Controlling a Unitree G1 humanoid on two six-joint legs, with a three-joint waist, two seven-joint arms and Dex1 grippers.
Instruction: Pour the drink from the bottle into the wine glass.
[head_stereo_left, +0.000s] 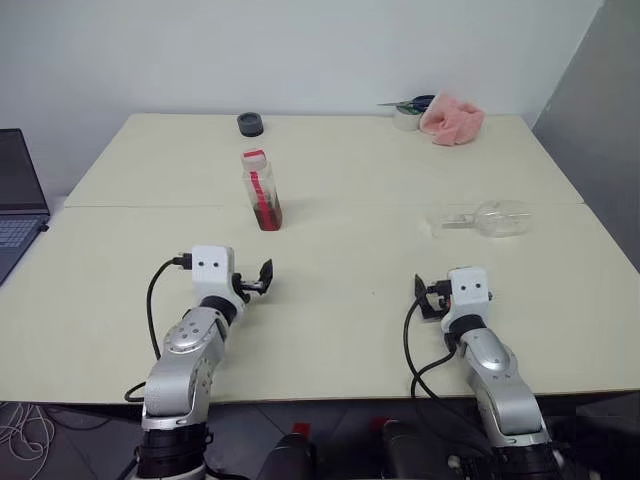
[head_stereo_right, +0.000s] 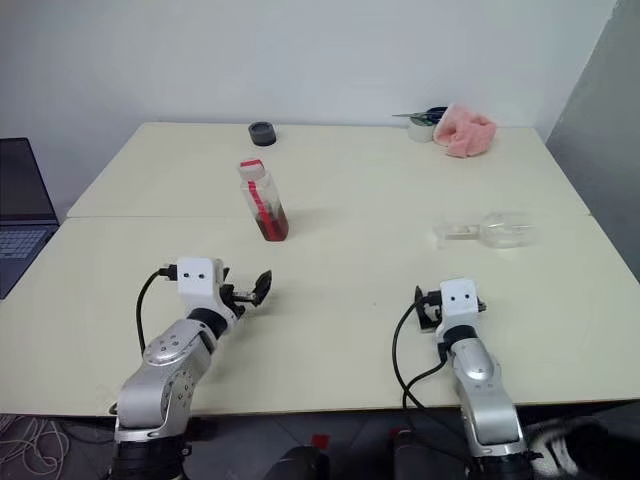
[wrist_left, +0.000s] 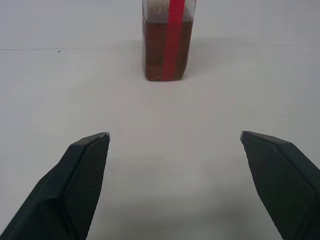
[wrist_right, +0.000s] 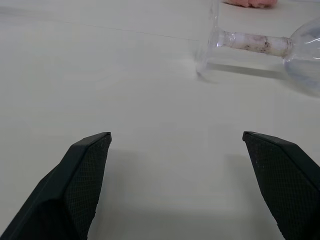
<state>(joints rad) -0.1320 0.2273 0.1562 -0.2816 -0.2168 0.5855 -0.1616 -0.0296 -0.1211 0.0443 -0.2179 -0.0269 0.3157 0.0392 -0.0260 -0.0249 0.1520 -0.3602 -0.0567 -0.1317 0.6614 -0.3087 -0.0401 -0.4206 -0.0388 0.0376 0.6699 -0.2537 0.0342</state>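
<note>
Clear squarish plastic bottle with red cap (head_stereo_left: 261, 190): one
Clear stemmed wine glass, lying on its side (head_stereo_left: 482, 219): one
Black round lid (head_stereo_left: 250, 124): one
Crumpled pink cloth (head_stereo_left: 452, 117): one
Open dark laptop (head_stereo_left: 18, 200): one
Black two-fingered grippers: two, left gripper (head_stereo_left: 262, 279), right gripper (head_stereo_left: 424, 298)

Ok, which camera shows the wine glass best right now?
The left eye view: the whole wine glass lies on its side on the table. The right eye view matches. The right wrist view shows just foot, stem and part of the bowl.

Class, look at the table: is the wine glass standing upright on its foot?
No, the wine glass lies on its side on the table, stem level.
</note>
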